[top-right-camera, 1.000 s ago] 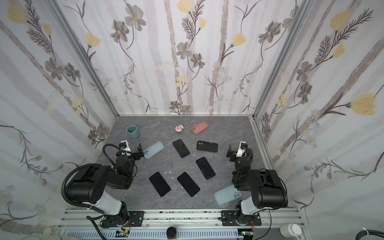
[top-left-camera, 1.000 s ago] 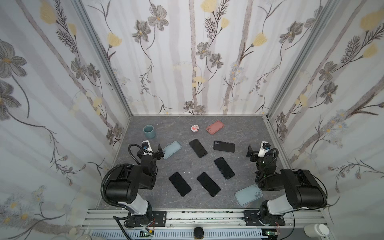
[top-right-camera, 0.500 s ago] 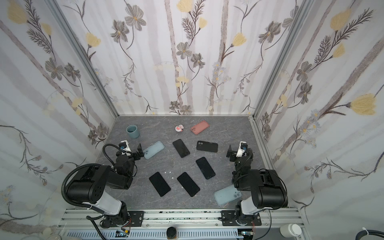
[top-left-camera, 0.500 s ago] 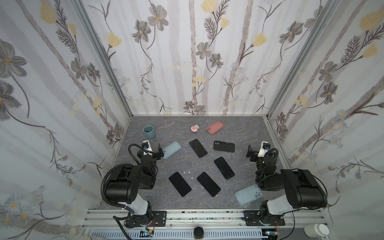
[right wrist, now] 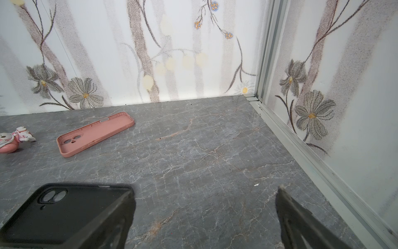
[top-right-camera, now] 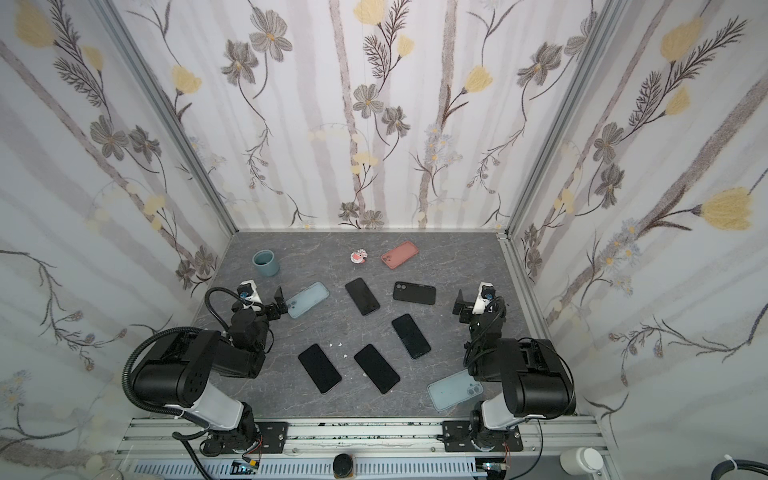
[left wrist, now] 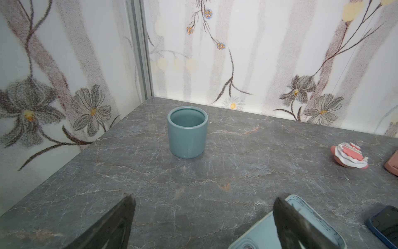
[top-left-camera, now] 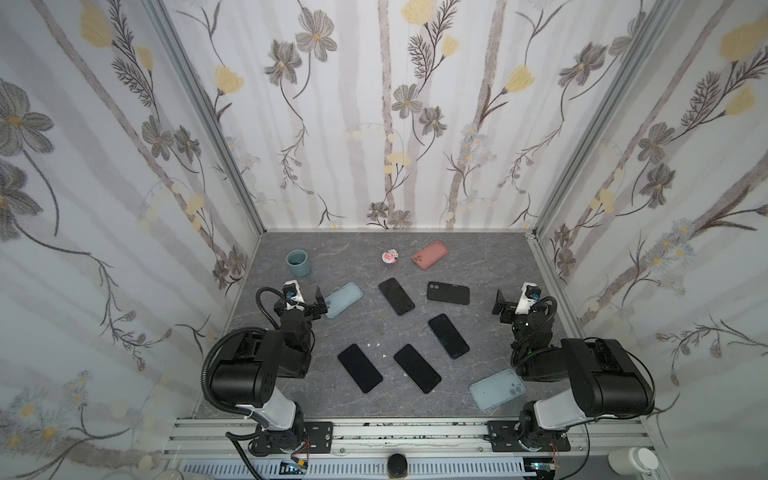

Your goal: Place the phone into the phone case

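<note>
Two robot arms sit at rest over a grey stone-patterned table strewn with handsets and covers. The left gripper stands with its jaws as far apart as they go and holds nothing. In its wrist view, one finger overlaps the end of a pale blue case, though whether it touches the case cannot be told. The right gripper is likewise spread wide and empty, low over the table, with a black case just beside one finger.

Four black phones lie screen-up on the bare tabletop, each apart from every case. The far phone rests between the pale blue case and the black case. The right phone lies nearer the middle. The near-left phone and near-right phone lie side by side closer to the front rail.

A pink case lies open side up near the back wall, beside a small pink-and-white trinket. A second pale blue case sits at the front, close to the right arm's base. A teal cup stands upright in the back left corner.
</note>
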You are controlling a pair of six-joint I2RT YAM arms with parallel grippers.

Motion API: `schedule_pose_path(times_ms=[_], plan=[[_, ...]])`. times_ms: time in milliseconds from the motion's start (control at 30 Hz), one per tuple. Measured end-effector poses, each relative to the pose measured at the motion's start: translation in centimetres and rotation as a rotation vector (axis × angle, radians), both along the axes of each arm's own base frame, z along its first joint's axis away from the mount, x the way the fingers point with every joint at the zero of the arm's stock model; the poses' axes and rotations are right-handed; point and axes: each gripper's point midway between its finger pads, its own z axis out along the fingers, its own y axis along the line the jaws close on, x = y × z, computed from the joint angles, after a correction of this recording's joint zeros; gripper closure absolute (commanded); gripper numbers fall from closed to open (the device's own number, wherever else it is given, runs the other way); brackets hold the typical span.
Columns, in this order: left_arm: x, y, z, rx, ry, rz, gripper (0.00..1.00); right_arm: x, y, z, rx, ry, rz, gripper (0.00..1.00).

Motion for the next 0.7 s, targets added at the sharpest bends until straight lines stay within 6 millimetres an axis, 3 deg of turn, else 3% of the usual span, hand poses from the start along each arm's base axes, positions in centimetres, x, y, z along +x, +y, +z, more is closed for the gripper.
schedule_pose_path(times_ms=[100,200,267,367,533,633,700], plan=[[0.2,0.1,0.1,-0.008,-0.002,-0.011,0.00,0.0,0.0,0.0,0.000,0.000,0.000,0.00],[0.3,-0.4,0.0,-0.013,0.005,-0.042,0.10,0.0,0.0,0.0,0.000,0.000,0.000,0.00],[0.8,-1.1,0.6,-0.009,0.013,-0.081,0.11,-0.1,-0.1,0.3,-0.001,-0.004,-0.005,0.00],[2.1,-2.1,4.4,-0.007,-0.037,-0.113,0.10,-0.2,-0.4,2.6,0.000,-0.046,-0.025,0.00],[2.3,-2.1,10.7,-0.045,-0.126,-0.100,0.11,0.2,-0.6,8.8,0.020,-0.131,-0.039,0.00],[1.9,-2.8,15.0,-0.116,-0.191,-0.125,0.14,0.6,0.4,12.1,0.052,-0.131,0.002,0.01],[1.8,-4.3,17.7,-0.166,-0.220,-0.179,0.15,0.5,1.8,13.4,0.072,-0.104,0.058,0.04]])
